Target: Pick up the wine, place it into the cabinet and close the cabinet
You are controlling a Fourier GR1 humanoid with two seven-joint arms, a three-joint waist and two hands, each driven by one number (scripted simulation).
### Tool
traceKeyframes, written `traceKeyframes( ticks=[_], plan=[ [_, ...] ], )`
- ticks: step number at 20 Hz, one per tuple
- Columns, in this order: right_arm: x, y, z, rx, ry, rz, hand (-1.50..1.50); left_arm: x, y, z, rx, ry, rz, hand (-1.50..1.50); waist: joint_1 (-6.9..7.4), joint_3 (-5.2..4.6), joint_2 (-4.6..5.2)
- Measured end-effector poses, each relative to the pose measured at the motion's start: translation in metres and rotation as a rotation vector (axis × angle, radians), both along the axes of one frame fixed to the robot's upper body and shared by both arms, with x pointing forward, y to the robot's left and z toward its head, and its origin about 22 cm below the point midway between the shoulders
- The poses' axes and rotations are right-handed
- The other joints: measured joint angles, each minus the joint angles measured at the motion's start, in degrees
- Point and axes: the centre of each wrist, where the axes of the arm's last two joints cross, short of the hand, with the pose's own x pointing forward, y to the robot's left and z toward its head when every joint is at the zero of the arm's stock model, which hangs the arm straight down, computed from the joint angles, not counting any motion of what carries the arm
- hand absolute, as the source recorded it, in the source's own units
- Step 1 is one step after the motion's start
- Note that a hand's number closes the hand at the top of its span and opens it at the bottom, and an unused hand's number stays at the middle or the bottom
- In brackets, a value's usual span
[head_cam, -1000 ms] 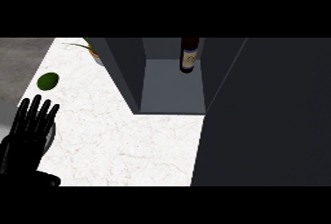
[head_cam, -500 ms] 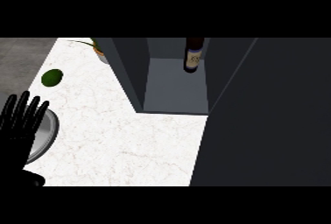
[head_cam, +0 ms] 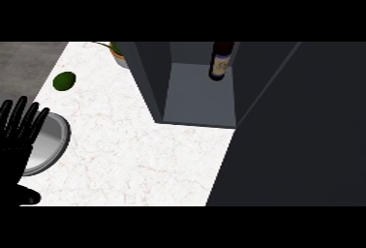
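Standing inside the cabinet (head_cam: 196, 97), the wine (head_cam: 221, 60) shows an unreadable label; left hand (head_cam: 18, 140) spread wide.

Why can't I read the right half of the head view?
Head view: the dark cabinet door fills the right, nearly featureless; the wine stands in the shadowed cabinet interior; the counter is evenly lit; the left robot hand shows black.

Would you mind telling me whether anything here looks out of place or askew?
Nothing stands out. The wine bottle stands upright inside the open cabinet; the left hand rests open at the view's left edge over a metal plate.
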Motion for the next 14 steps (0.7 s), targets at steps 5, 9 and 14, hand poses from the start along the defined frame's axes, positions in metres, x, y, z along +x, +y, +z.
traceKeyframes(
  ticks=[5,9,14],
  plan=[
    [0.019,0.038,0.011,0.08,0.042,0.063,1.5,0.0,0.007,0.002,0.001,0.003,-0.006,-1.5,0.27,0.02,-0.17],
    [0.042,0.086,0.026,0.115,0.073,0.097,1.5,0.0,0.016,0.003,0.005,0.013,0.012,-1.5,-0.48,0.12,-0.29],
    [0.074,0.137,0.051,0.132,0.1,0.087,1.5,-0.006,0.022,-0.002,-0.008,0.013,0.017,-1.5,-1.55,0.37,-0.46]
  ],
)
